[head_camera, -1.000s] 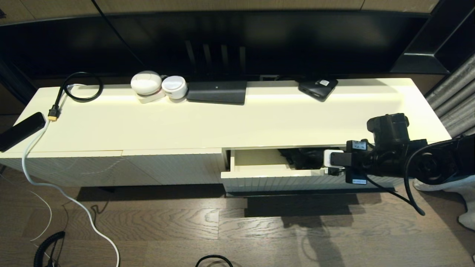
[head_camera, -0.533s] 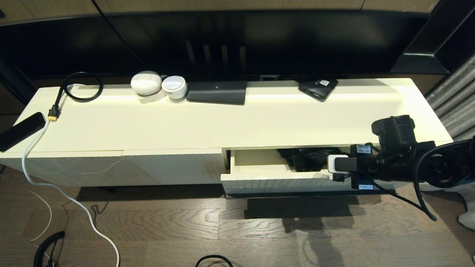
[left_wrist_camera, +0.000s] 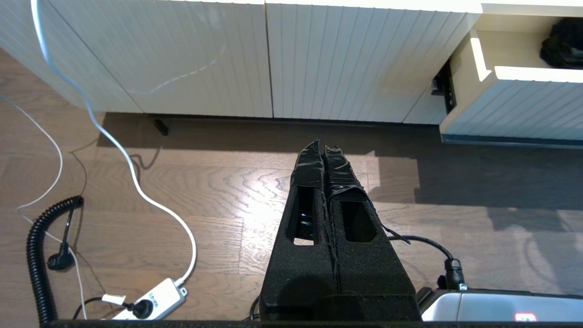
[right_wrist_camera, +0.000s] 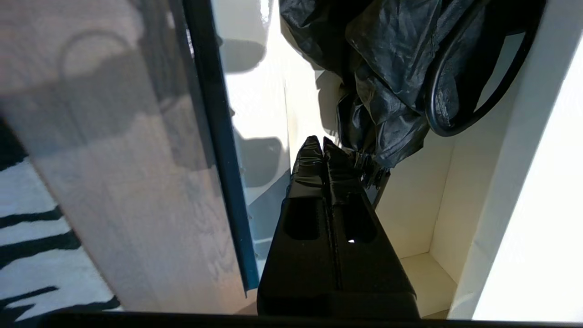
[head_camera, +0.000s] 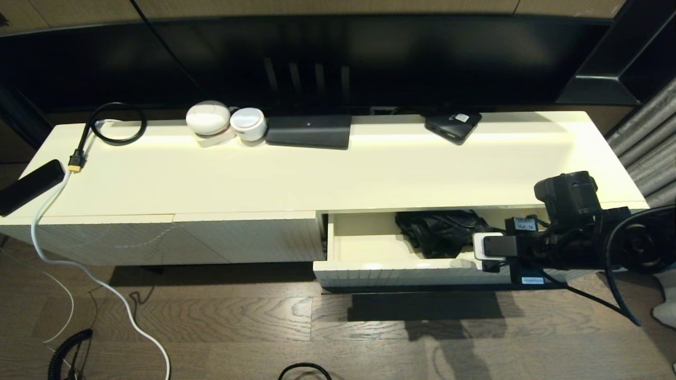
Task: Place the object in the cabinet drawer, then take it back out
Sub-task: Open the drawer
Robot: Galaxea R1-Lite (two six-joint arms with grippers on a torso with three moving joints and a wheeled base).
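Observation:
The cabinet drawer (head_camera: pixel 401 263) stands partly pulled out at the cabinet's right half, with a ribbed cream front (left_wrist_camera: pixel 524 105) and a thin dark handle bar (right_wrist_camera: pixel 214 136). Inside lies the object, a crumpled black fabric bundle with a black loop (head_camera: pixel 438 232) (right_wrist_camera: pixel 387 68). My right gripper (head_camera: pixel 483 248) (right_wrist_camera: pixel 321 142) is shut with nothing between its fingers. It reaches into the drawer just behind the front panel's inner face, with its tips beside the bundle's near end. My left gripper (left_wrist_camera: pixel 322 146) is shut and empty, hanging low over the floor before the closed ribbed panels; the head view does not show it.
On the cabinet top are two white round devices (head_camera: pixel 224 121), a flat black box (head_camera: pixel 309 131), a small black device (head_camera: pixel 452 125) and a coiled black cable (head_camera: pixel 119 124). A white cable (left_wrist_camera: pixel 136 182) and a power strip (left_wrist_camera: pixel 150 300) lie on the wood floor.
The drawer has slid further out towards me, and my right gripper has moved with it. More of the black bundle shows.

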